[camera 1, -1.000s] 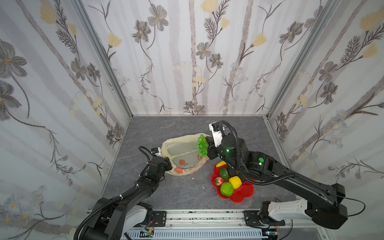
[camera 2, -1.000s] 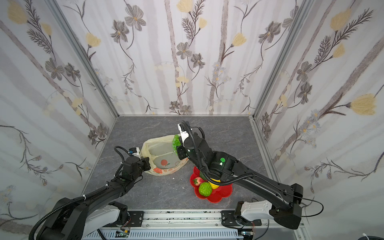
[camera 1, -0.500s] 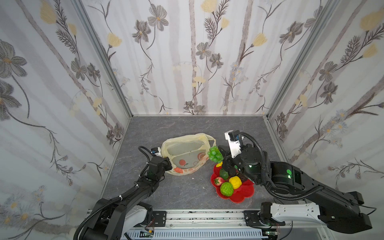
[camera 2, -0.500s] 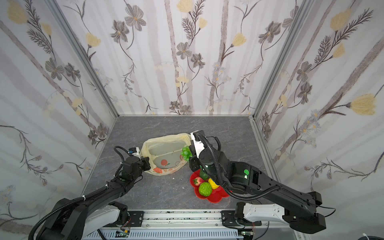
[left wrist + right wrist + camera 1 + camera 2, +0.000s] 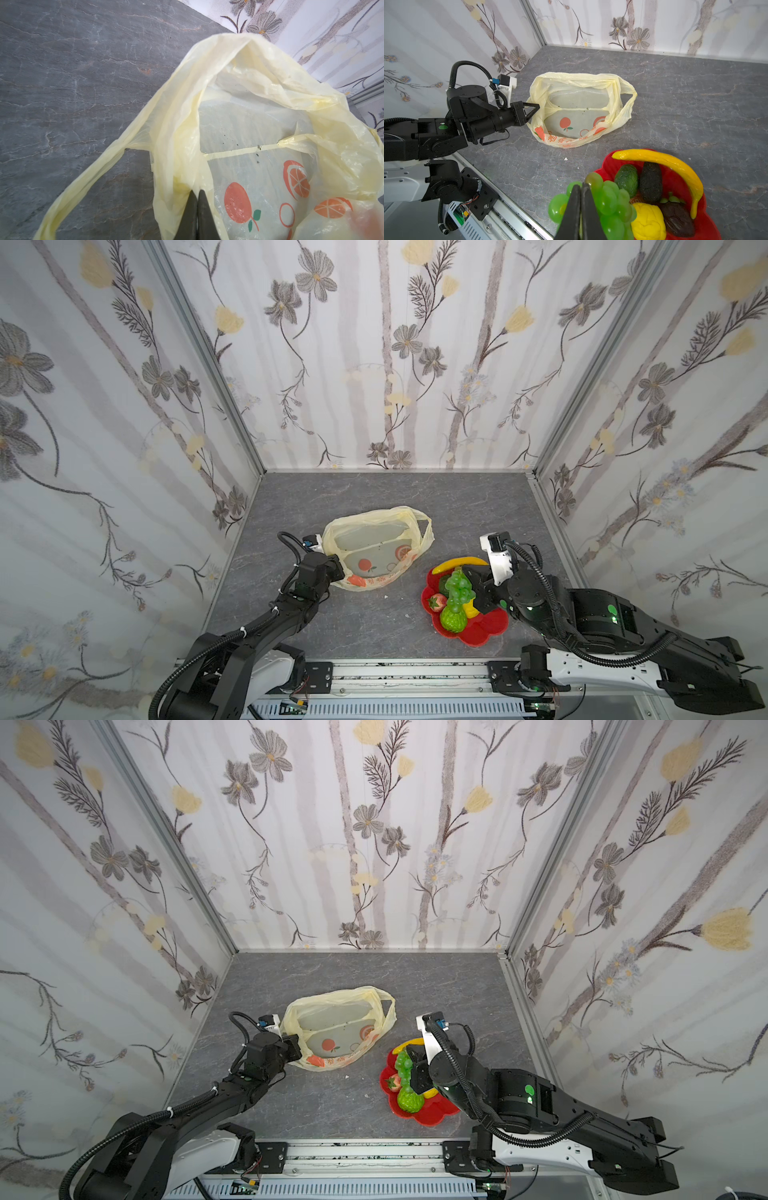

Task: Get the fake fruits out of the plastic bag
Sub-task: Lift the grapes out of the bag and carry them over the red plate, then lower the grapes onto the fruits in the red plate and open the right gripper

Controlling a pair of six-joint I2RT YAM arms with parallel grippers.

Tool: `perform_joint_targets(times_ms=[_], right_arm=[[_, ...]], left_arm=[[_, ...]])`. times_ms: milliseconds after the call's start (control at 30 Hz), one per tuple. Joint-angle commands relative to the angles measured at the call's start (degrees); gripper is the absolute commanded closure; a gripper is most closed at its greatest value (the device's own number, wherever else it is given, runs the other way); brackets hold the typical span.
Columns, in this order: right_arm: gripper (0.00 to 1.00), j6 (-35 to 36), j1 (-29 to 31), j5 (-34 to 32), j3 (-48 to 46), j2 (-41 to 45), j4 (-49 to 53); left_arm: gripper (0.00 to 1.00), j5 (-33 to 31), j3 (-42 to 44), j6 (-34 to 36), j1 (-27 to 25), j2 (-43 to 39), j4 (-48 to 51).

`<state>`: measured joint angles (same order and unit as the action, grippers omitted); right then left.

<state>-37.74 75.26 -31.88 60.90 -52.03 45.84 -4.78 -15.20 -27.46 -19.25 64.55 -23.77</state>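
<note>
The left gripper (image 5: 536,108) is clenched on the rim of the plastic bag (image 5: 577,80), which lies open on the worktop (image 5: 695,93), while the right gripper (image 5: 581,185) grasps the green grape bunch (image 5: 610,199) over the red dish (image 5: 675,180) that holds the other fake fruits (image 5: 648,222).

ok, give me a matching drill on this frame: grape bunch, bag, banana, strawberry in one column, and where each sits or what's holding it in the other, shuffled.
Things
1. green grape bunch
2. plastic bag
3. yellow banana
4. strawberry

States
A. lies along the far rim of the red dish
B. rim pinched in the shut left gripper
C. lies in the dish, at its left edge in both top views
D. held in the shut right gripper, over the dish

Pairs: 1-D, 2-B, 3-A, 4-C
</note>
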Motion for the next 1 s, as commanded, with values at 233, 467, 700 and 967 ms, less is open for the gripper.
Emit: perform_joint_targets(times_ms=[233, 467, 700, 967], right_arm=[[1.00, -10.46, 0.06, 2.13, -7.61, 9.32, 4.36], [1.00, -11.65, 0.06, 2.68, -7.74, 11.05, 6.71], [1.00, -14.99, 0.03, 3.42, -9.73, 13.20, 9.73], [1.00, -21.37, 0.03, 4.20, -14.35, 16.97, 13.10]], left_arm=[[1.00, -0.85, -0.89, -0.52, 0.08, 2.33, -1.54], [1.00, -1.11, -0.92, -0.56, 0.08, 2.86, -1.78], [1.00, -1.27, -0.93, -0.41, 0.07, 2.91, -1.89], [1.00, -1.23, -0.97, -0.41, 0.08, 3.25, -1.94]])
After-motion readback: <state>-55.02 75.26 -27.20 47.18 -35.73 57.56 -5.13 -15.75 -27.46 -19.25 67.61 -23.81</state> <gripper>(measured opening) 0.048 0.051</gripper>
